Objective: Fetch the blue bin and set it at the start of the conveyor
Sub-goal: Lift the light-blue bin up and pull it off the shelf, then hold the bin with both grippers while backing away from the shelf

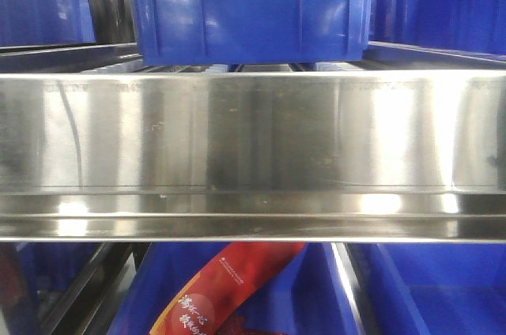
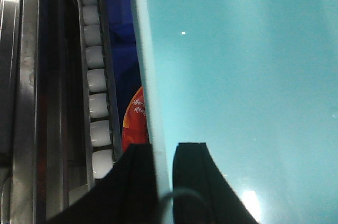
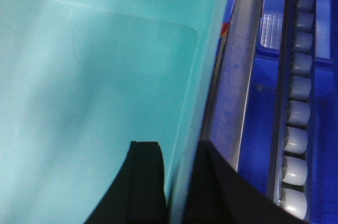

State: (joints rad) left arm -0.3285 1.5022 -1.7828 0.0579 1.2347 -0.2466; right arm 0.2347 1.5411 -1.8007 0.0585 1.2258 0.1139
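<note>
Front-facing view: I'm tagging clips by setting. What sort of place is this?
Likely a warehouse picking area: stainless-steel rack rail, dark blue storage bins on shelves, white roller tracks beside the pale turquoise bin.

The front view looks level at the shelf rail [image 1: 253, 153], so near that steel fills its middle band. The left wrist view looks along the left fingers [image 2: 132, 187], very close to the wall of the blue bin [image 2: 243, 86], with a roller track [image 2: 97, 81] toward its left edge. The right wrist view mirrors this over the right fingers [image 3: 140, 187], with a second roller track [image 3: 298, 102] toward its right edge. The 2 wrist views share the blue bin.
</note>
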